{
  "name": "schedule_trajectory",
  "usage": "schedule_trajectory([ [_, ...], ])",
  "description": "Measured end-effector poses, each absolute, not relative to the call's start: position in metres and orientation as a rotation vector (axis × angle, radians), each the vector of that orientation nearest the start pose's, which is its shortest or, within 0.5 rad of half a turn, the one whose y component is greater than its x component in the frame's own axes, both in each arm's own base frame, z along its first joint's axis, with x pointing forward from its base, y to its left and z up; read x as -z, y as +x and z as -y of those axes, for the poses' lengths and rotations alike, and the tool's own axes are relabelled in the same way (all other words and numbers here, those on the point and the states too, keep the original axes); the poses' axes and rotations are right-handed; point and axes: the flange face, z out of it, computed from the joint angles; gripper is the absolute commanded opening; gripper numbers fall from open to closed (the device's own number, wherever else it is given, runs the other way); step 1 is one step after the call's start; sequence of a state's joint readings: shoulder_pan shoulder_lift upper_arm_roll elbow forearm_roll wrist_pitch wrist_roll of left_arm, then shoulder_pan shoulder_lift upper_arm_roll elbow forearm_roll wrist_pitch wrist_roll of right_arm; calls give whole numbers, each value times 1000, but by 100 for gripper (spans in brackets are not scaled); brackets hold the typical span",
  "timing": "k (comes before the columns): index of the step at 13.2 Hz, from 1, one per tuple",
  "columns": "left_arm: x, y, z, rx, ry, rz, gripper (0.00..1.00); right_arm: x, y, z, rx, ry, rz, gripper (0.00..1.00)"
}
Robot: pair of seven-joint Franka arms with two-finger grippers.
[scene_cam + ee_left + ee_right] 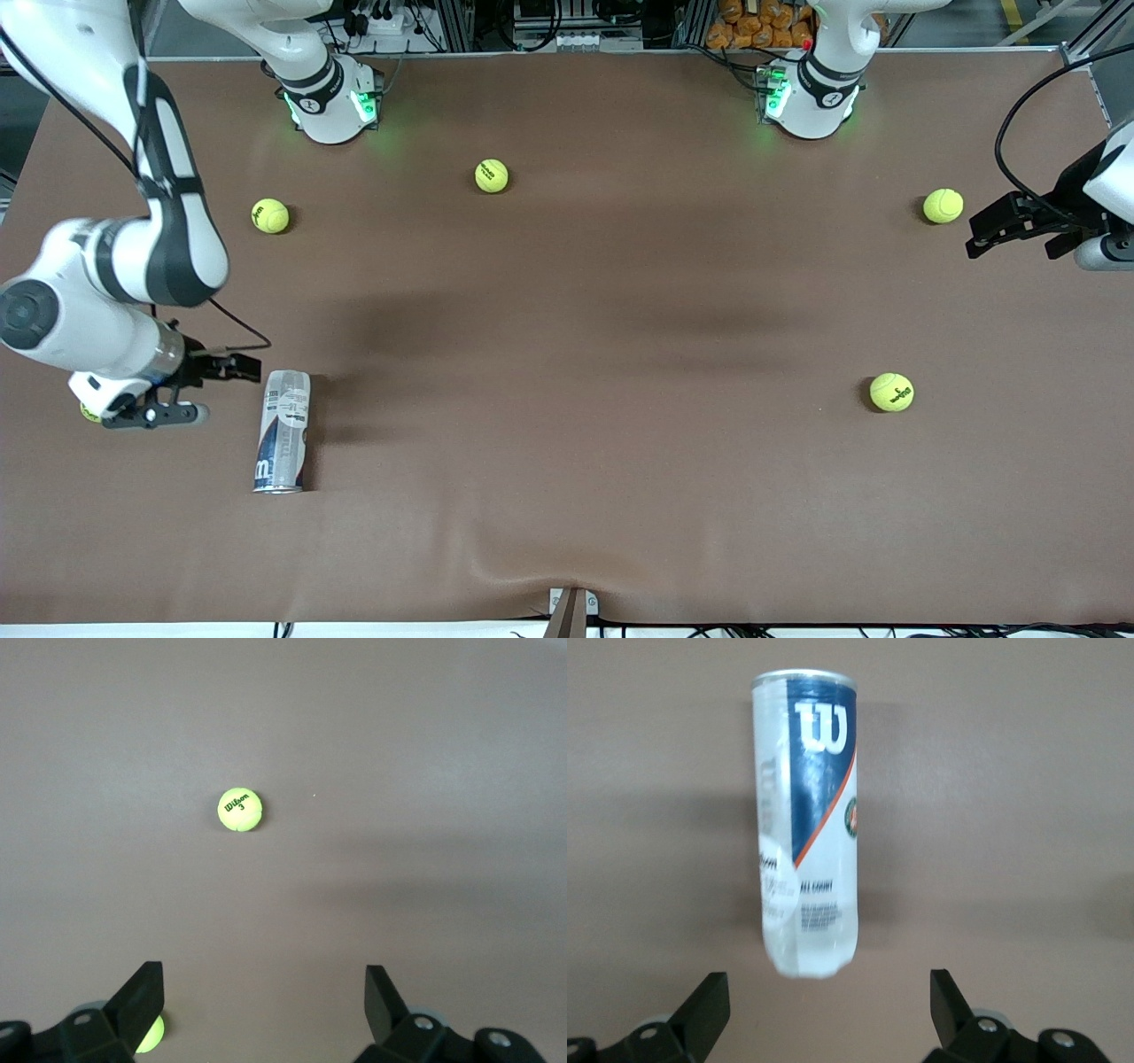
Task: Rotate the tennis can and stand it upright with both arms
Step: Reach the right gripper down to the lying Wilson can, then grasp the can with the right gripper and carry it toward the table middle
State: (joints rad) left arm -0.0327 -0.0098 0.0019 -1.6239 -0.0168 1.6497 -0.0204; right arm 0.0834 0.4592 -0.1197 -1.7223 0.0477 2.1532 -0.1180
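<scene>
The tennis can (pixel 282 431) lies on its side on the brown table (pixel 585 354), toward the right arm's end. Its metal-rimmed end is the one nearer the front camera. In the right wrist view the can (pixel 808 824) shows its navy label with the white W. My right gripper (pixel 213 388) hovers open beside the can's clear rounded end without touching it. That gripper (pixel 828 992) holds nothing between its fingers. My left gripper (pixel 974 235) waits open and empty at the left arm's end of the table; from its own wrist, the left gripper (pixel 263 988) has a tennis ball in view on the table below its fingers.
Several yellow-green tennis balls lie scattered: one (pixel 270 215) and another (pixel 492 175) near the right arm's base, one (pixel 943 206) beside the left gripper, one (pixel 891 392) nearer the front camera. A ball (pixel 239 809) also shows in the left wrist view.
</scene>
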Motion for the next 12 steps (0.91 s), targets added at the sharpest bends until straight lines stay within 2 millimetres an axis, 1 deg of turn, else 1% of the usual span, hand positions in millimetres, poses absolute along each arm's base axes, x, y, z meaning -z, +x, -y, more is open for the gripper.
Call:
schedule_trajectory([
  [2,-612,558,20,57,-3159,-18,100,-293,675,11,-20,-3137,85,100],
  [5,-613,558,20,58,-3159,-18,100,-262,693,2,57,-3137,92,100],
  [8,-613,558,20,59,-3159,-21,100,-226,698,-5,75,-3147,109,100],
  [10,-613,558,25,59,-3159,-34,100,-210,700,-5,82,-3151,112,100],
  [12,-613,558,28,59,-3159,-43,100,-198,701,-5,89,-3154,113,100],
])
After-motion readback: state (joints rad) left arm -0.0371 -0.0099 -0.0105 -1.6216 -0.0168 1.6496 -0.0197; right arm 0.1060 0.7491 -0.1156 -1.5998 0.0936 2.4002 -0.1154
